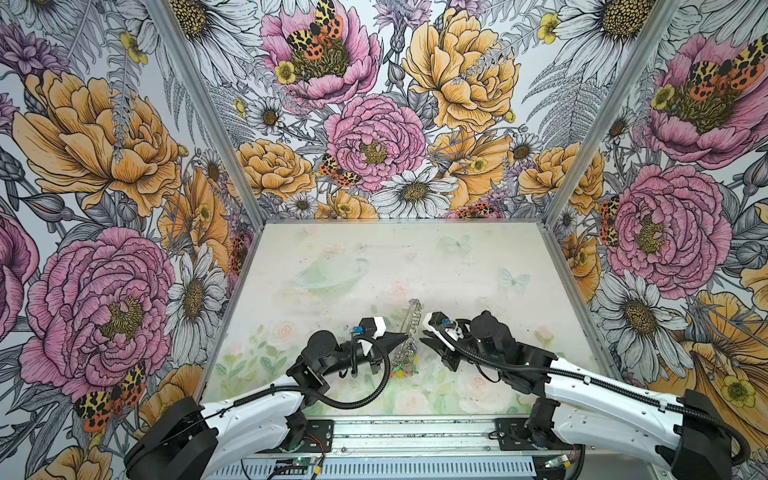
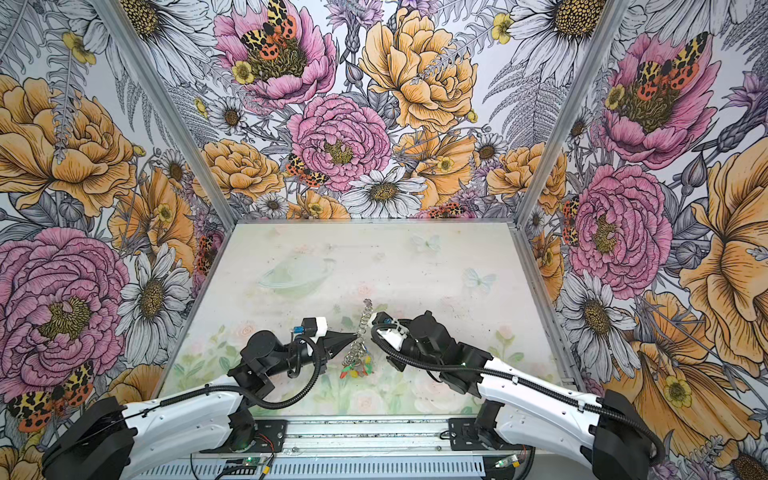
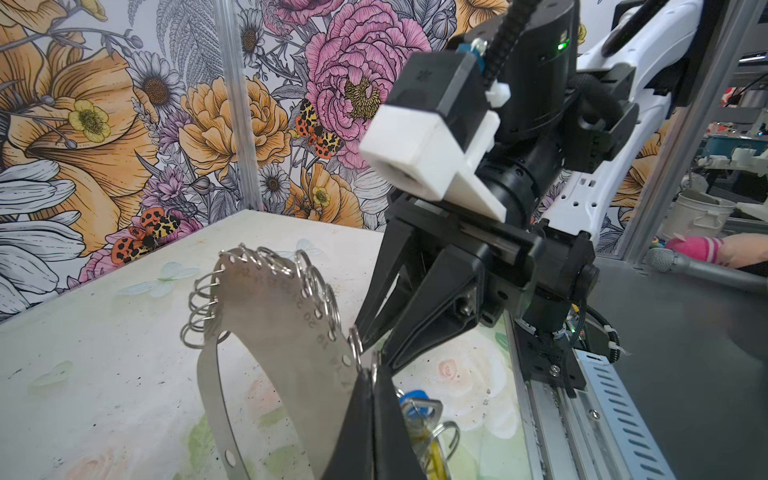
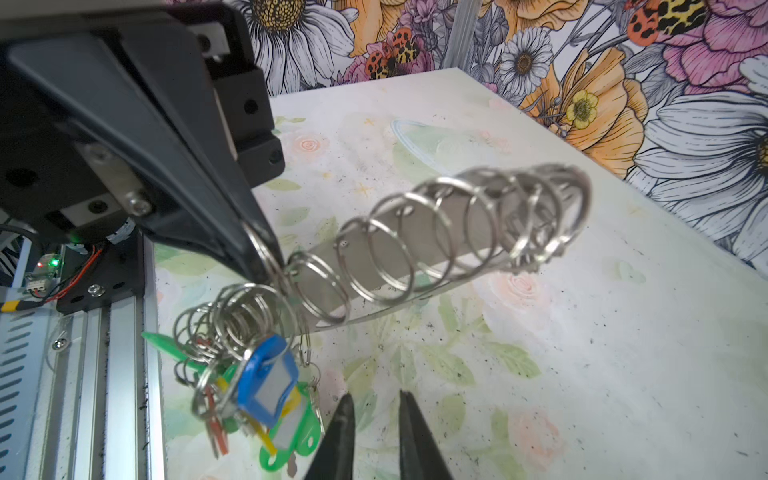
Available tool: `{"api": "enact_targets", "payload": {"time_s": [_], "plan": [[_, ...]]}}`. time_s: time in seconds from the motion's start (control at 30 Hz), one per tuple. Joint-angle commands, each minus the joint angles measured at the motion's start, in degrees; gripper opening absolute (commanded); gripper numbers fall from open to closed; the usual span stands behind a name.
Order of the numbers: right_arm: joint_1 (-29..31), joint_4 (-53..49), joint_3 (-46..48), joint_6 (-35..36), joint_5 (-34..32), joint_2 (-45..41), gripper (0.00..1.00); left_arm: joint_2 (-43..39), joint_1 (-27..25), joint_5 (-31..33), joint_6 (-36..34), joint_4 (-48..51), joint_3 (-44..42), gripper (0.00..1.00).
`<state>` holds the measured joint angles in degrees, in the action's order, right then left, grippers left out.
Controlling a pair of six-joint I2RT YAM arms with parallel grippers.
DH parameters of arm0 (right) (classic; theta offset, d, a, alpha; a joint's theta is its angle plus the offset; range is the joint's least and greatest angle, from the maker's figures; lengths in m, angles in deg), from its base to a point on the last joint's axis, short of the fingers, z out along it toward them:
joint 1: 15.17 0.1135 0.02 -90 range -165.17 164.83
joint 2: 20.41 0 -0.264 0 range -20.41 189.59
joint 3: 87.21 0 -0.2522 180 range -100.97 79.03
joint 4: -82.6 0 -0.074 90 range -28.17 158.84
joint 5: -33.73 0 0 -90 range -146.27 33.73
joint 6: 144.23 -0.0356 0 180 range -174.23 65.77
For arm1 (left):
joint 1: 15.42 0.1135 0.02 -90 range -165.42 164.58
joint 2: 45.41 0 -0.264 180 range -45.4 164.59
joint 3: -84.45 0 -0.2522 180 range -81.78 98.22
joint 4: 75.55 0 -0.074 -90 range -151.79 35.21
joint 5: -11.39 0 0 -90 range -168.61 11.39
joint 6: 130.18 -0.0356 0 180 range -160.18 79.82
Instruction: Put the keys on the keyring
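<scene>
The keyring [image 3: 282, 316] is a flat grey metal band edged with small wire rings, held up off the table on edge; it shows in both top views [image 1: 413, 318] [image 2: 365, 318]. My left gripper [image 3: 374, 374] is shut on the band's rim, among the rings [image 4: 415, 245]. The keys, with their blue tag and white label [image 4: 268, 384], hang in the cluster of rings just below that grip; which ring carries them I cannot tell. My right gripper [image 4: 376, 397] is open with nothing between its fingers, a short way beside the blue tag. It faces the left gripper [image 1: 405, 337].
A bunch of green, red and yellow tags [image 4: 286, 440] dangles behind the blue one, over the table [image 1: 478, 282]. A metal rail [image 1: 415, 432] runs along the front edge. Flowered walls close off the left, right and far sides.
</scene>
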<state>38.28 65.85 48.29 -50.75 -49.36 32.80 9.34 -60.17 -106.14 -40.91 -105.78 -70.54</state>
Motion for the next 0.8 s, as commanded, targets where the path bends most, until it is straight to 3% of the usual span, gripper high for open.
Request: {"api": "enact_targets", "payload": {"time_s": [0.0, 0.23, 0.77], "plan": [[-0.4, -1.1, -0.1, 0.6, 1.8, -2.8, 0.19, -1.2, 0.5, 0.3, -1.9, -0.3, 0.7, 0.0], [-0.2, 1.3, -0.5, 0.8, 13.5, -1.9, 0.18, -0.1, 0.6, -2.2, -3.1, 0.9, 0.8, 0.0], [0.4, 5.1, -1.0, 0.0, 12.7, 3.7, 0.2, 5.0, 0.6, -10.0, -2.9, -2.2, 1.2, 0.0]]}}
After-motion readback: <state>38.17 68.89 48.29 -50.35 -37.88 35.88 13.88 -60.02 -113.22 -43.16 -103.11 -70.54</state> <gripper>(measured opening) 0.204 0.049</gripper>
